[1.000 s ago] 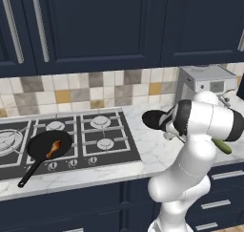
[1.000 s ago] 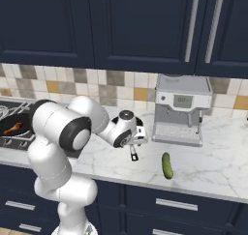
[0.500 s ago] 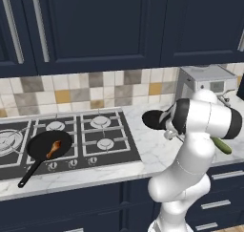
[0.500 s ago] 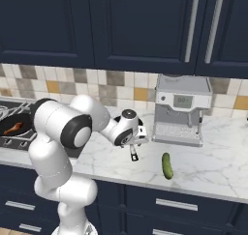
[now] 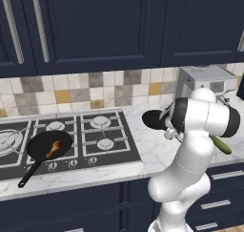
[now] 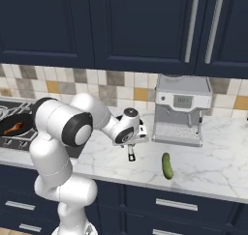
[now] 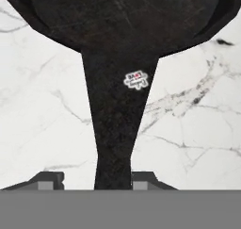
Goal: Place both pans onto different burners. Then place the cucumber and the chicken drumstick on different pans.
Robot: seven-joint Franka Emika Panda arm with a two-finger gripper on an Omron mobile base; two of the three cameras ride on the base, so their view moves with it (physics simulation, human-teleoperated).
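Observation:
One black pan (image 5: 47, 145) sits on the front middle burner (image 5: 49, 155) of the cooktop, with the orange-brown chicken drumstick (image 5: 53, 149) inside it. The second pan (image 5: 152, 119) lies on the marble counter right of the stove, partly hidden by my arm. In the hand view its handle (image 7: 115, 129) runs between my fingertips (image 7: 143, 178). My gripper (image 7: 102, 180) straddles the handle and is still open: one finger is at the handle's edge, the other a small gap away. The green cucumber (image 6: 167, 165) lies on the counter to the right of my gripper (image 6: 131, 147).
A silver coffee machine (image 6: 181, 108) stands against the tiled wall behind the cucumber. The back burners (image 5: 100, 122) carry nothing. Dark cabinets hang above the counter, and bare marble (image 6: 213, 161) lies in front of the machine.
The fingers have drawn in toward the pan handle. The arm has shifted slightly; both pans, the drumstick and the cucumber stay where they were.

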